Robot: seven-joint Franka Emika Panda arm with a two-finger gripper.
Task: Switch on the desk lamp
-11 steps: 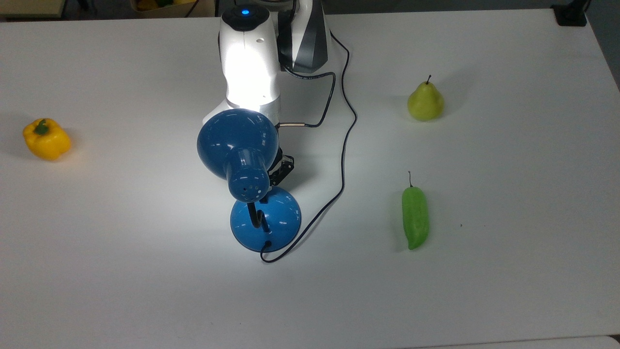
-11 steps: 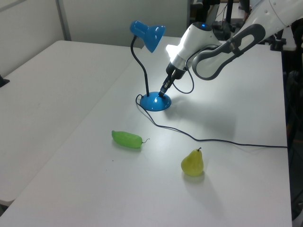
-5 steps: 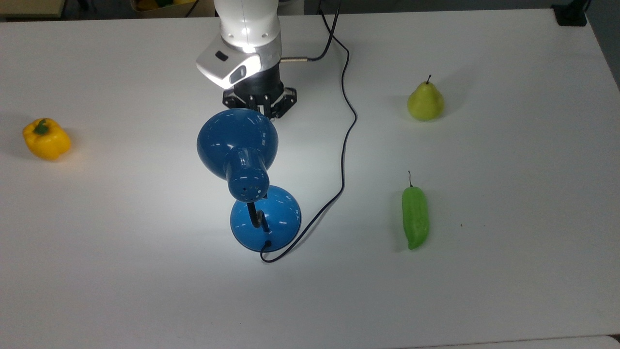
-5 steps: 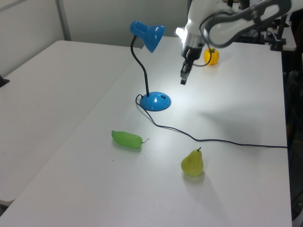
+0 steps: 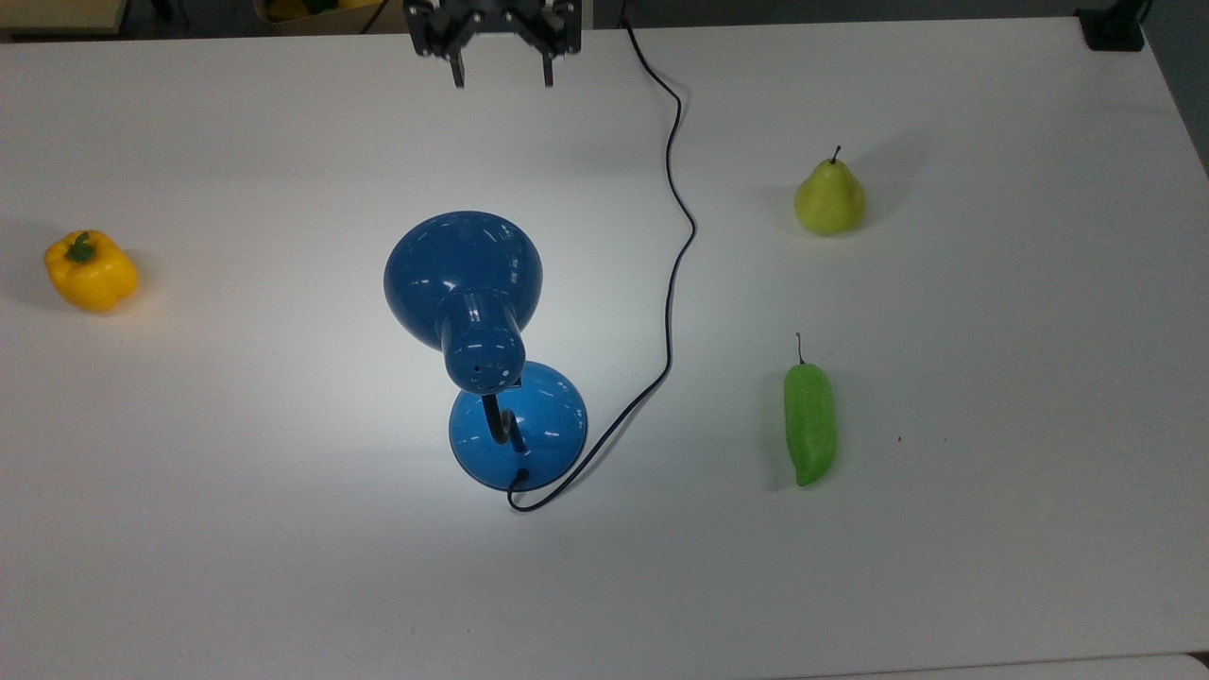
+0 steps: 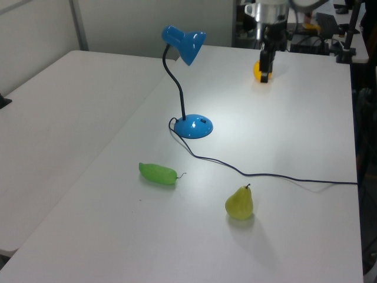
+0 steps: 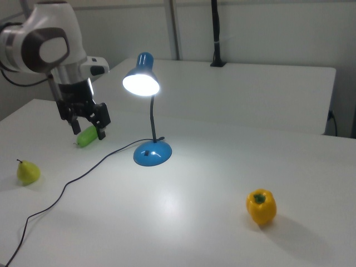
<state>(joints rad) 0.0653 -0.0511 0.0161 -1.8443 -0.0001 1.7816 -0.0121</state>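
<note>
On the white table (image 5: pixel 283 586), the desk lamp (image 5: pixel 463 288) was found lit, with the hand (image 5: pixel 501 71) raised well clear of it.

From the top view's left to the top view's right, a yellow bell pepper (image 5: pixel 91 271) was seen near the edge, then the desk lamp near the middle with its shade leaning over a bright pool of light and its round base (image 5: pixel 518 425) flat on the table, then the thin black cord (image 5: pixel 672 283) trailing away, and beyond it a pear (image 5: pixel 829 198) and a green pepper (image 5: pixel 809 422). The hand was held wide open and empty, its fingers spread, above the far edge. The glowing shade in the right view suggested that the switching was done; the retreat would best be made upward and away, so that the cord was not snagged nor the base nudged.
</note>
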